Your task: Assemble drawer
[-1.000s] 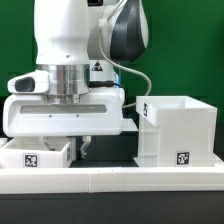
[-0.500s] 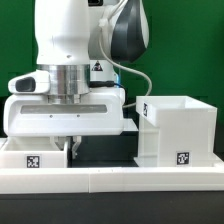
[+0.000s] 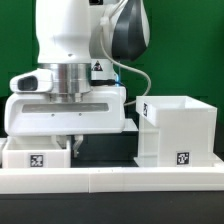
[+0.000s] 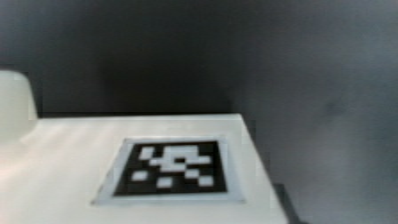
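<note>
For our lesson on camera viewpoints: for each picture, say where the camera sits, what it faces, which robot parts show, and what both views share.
Exterior view: off the arm, before the table, roughly level, facing the arm, gripper, tray and shell across the border rail; arm and gripper show.
Wrist view: on the wrist, close over a white tagged surface and dark table; no finger clearly shows.
Shared: probably the tray with a tag; same tag, cannot tell.

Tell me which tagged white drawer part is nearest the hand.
The shallow tray at the exterior view's left, beside the hand; the tall shell stands apart.
</note>
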Controlling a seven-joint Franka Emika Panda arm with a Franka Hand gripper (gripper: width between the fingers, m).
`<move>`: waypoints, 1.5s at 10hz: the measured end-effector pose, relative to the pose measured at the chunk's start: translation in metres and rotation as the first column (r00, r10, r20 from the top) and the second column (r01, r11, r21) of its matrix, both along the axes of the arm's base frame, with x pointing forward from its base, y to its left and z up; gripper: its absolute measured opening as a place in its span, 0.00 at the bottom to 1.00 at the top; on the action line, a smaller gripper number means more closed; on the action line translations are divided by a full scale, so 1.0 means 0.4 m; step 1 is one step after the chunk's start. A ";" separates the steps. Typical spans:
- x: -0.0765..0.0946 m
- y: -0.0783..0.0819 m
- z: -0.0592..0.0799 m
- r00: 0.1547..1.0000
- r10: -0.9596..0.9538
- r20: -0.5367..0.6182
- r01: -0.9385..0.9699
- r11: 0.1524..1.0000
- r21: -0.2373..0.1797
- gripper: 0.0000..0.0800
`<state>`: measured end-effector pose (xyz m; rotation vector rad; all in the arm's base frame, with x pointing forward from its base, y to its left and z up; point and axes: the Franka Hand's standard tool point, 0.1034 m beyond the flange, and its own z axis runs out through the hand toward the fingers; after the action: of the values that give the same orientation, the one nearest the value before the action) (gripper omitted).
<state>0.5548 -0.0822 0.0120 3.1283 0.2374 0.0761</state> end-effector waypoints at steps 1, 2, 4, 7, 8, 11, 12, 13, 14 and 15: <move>-0.006 0.005 0.008 0.998 0.060 -0.002 -0.060 0.998 -0.001 0.05; -0.013 0.001 0.014 0.991 0.130 -0.013 -0.130 0.991 0.005 0.05; -0.025 -0.004 0.020 0.990 0.139 -0.027 -0.139 0.990 0.012 0.05; -0.027 -0.005 0.016 0.983 0.184 -0.028 -0.184 0.983 0.011 0.05; -0.026 -0.004 0.016 0.954 0.298 -0.028 -0.298 0.954 -0.001 0.05; -0.043 0.030 0.018 0.812 0.581 -0.053 -0.583 0.813 -0.010 0.05; -0.050 0.026 0.025 0.763 0.642 -0.066 -0.644 0.765 0.007 0.05; -0.051 0.023 0.023 0.733 0.677 -0.066 -0.678 0.735 0.009 0.05; -0.053 0.021 0.021 0.703 0.708 -0.068 -0.709 0.705 0.011 0.05; -0.054 0.019 0.021 0.652 0.755 -0.069 -0.757 0.654 0.011 0.05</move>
<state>0.5333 -0.0747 0.0204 2.7527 1.5211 -0.0370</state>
